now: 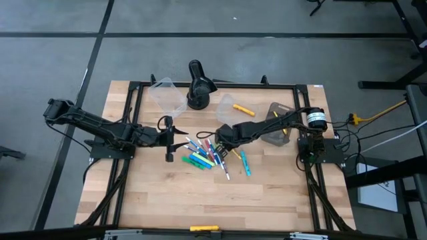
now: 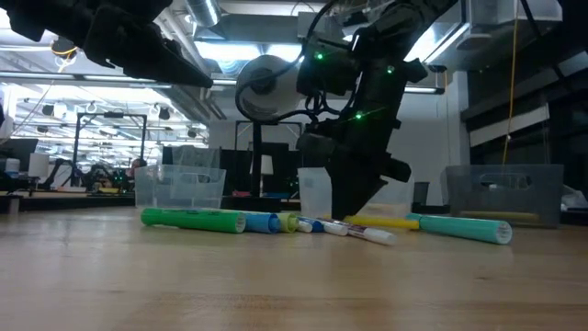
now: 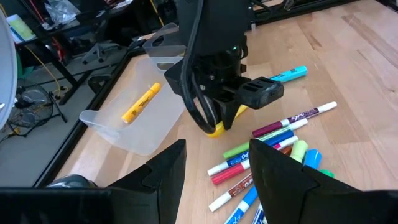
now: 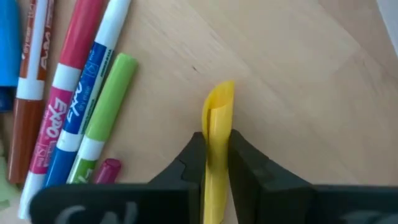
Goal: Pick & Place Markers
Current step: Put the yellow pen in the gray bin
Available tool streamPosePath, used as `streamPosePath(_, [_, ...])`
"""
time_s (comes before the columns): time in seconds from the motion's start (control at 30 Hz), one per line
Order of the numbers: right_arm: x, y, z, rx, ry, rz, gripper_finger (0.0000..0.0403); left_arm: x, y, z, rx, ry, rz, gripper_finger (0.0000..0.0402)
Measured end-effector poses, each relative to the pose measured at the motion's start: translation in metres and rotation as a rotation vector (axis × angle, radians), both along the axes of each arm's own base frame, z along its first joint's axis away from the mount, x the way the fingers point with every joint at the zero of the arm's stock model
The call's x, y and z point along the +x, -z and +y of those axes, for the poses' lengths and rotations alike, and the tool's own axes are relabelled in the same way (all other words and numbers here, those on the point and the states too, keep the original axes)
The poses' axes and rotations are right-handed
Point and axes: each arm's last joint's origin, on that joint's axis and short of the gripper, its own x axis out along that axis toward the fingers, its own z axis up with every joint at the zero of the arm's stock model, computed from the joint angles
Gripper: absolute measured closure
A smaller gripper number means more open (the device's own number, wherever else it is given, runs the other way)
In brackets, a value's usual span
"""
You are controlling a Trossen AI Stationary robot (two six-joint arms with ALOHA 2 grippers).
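the left claw (image 1: 171,139) is held open just left of the marker pile (image 1: 203,155), well above it and apart from it, so that side is left free while the arm waits. the pile is spread loosely at the middle of the bench (image 1: 153,200), pens lying side by side and crossing, which leaves little room between them for fingers. at the pile's right edge the right claw (image 1: 225,148) is closed on a yellow marker (image 4: 217,149), pinched between both fingers at the pile's open side. behind it a clear tub (image 3: 134,118) stands upright with an orange marker (image 3: 141,102) inside. bare wood is left between claw and tub, judged enough for a lift and carry.
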Motion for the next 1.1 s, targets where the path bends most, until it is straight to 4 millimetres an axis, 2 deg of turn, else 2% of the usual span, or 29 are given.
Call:
streamPosePath(0.17, [0.000,0.000,0.001,0.031,-0.009,0.000,0.0358,0.000,0.000,0.000,-0.007,-0.003,-0.002,0.0231])
streamPosePath(0.33, [0.006,-0.010,0.001,0.020,-0.047,0.006,0.0358,0.001,0.002,0.000,-0.066,-0.026,-0.007,0.0231])
streamPosePath(0.5, [0.013,-0.022,0.001,-0.001,-0.107,0.020,0.0356,0.012,0.019,0.005,-0.127,-0.051,0.071,0.0231])
streamPosePath(0.67, [0.015,-0.024,0.000,-0.031,-0.154,0.018,0.0355,0.024,0.034,0.006,-0.142,-0.040,0.120,0.0231])
streamPosePath(0.93, [0.017,-0.026,0.000,-0.054,-0.194,-0.003,0.0355,0.028,0.031,-0.001,-0.149,0.006,0.065,0.0231])
streamPosePath(1.1, [0.021,-0.028,0.000,-0.067,-0.215,-0.045,0.0355,0.031,0.039,-0.002,-0.186,-0.022,0.098,0.0231])
